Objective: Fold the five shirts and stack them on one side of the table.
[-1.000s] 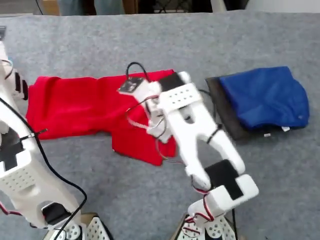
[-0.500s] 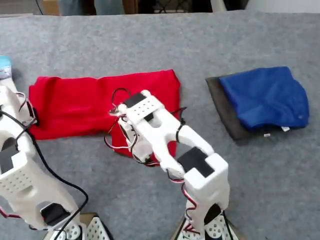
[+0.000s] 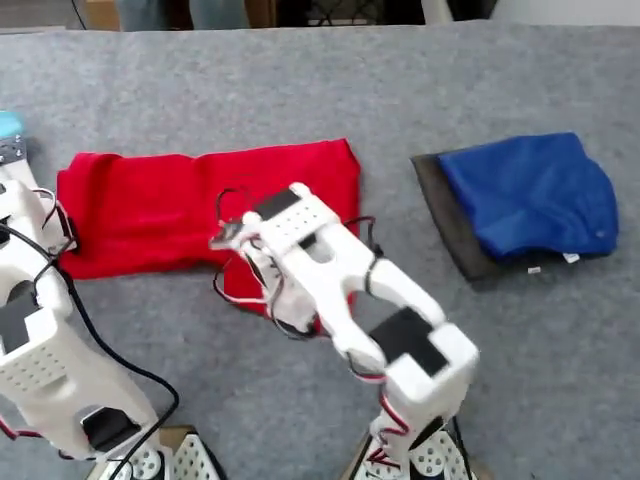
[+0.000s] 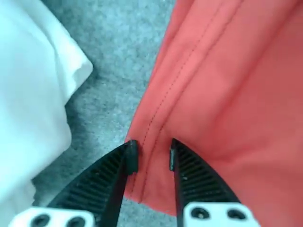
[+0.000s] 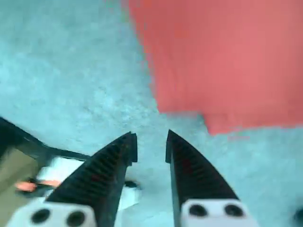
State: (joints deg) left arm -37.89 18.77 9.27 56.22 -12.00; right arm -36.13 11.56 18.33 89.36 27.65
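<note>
A red shirt (image 3: 170, 205) lies spread flat on the grey table cover, left of centre. At its left edge is my left gripper (image 4: 152, 153), open, its two fingers straddling the shirt's stitched hem (image 4: 156, 118) with red cloth between them. My right arm (image 3: 300, 225) reaches over the shirt's front middle. The right gripper (image 5: 147, 142) is open a little above bare cover, with the red shirt (image 5: 222, 56) just beyond its fingertips and nothing between them. A folded blue shirt (image 3: 530, 190) rests on a dark grey one (image 3: 440, 215) at the right.
White cloth (image 4: 28, 94) lies on the cover beside the left gripper, just off the red shirt's edge. A pale blue item (image 3: 8, 125) sits at the far left edge. Loose cables (image 3: 240, 290) hang from the right arm over the shirt's front.
The right arm has drawn back from the shirt's middle toward its front edge. The left arm has come down to the shirt's left edge.
</note>
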